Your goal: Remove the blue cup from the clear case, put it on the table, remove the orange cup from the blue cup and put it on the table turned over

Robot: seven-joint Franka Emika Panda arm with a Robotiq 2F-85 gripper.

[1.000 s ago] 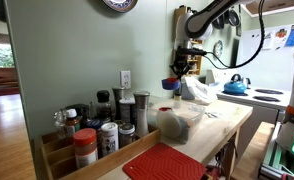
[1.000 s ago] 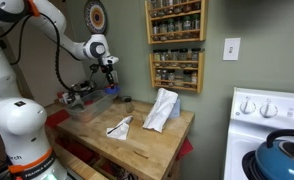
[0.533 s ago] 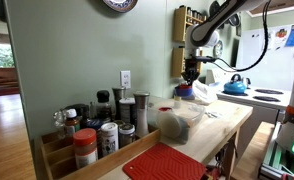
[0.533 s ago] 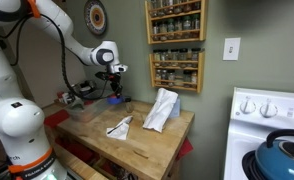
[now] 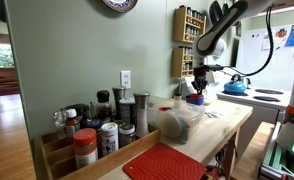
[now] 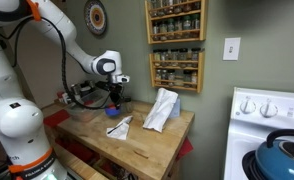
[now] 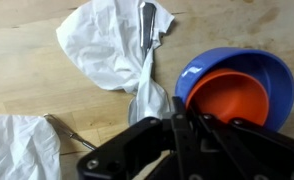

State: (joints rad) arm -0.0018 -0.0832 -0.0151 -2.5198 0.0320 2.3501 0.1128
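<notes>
gripper (image 7: 187, 120) clamps the upright blue cup (image 7: 252, 62), orange cup (image 7: 227, 100) nested inside, mouths up.

A home kitchen. In an exterior view, two wooden spice racks (image 6: 177, 70) packed with jars hang on the green wall at upper centre, and a white stove (image 6: 267, 110) with a blue kettle (image 6: 284, 155) fills the lower right. A pale wooden countertop (image 6: 147, 140) runs through the middle. In an exterior view, spice jars (image 5: 97, 125) crowd the lower left beside a red ribbed mat (image 5: 167, 163), with a wall clock (image 5: 119, 4) at the top edge and hardwood floor (image 5: 2, 125) at far left
</notes>
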